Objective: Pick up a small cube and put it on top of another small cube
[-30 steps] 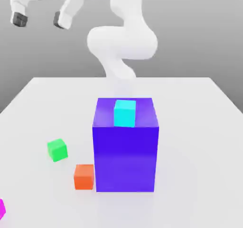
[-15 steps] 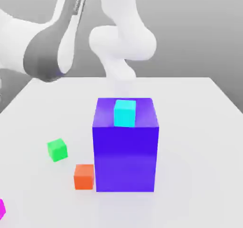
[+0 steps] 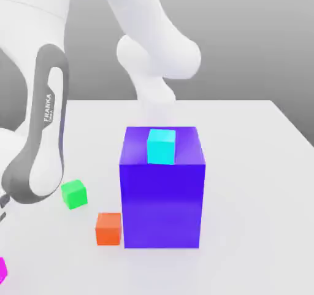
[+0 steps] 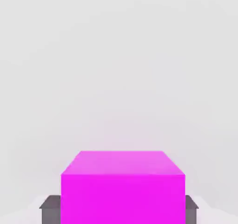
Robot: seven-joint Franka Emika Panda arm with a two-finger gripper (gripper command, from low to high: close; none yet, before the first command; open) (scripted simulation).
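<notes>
at the desk's (image 3: pixel 257 165) near left corner, in the exterior view, sits the magenta cube (image 4: pixel 123 186), and my gripper (image 4: pixel 119 208) is clamped on it, a dark finger (image 4: pixel 50 208) showing on either side. so the grasp is in hand; lifting comes next, i judge. going right: green cube (image 3: pixel 74 194), orange cube (image 3: pixel 108 229) just beside the big blue block (image 3: pixel 162 205), cyan cube (image 3: pixel 161 146) on top. i'd raise it straight, then carry it over a small cube.
</notes>
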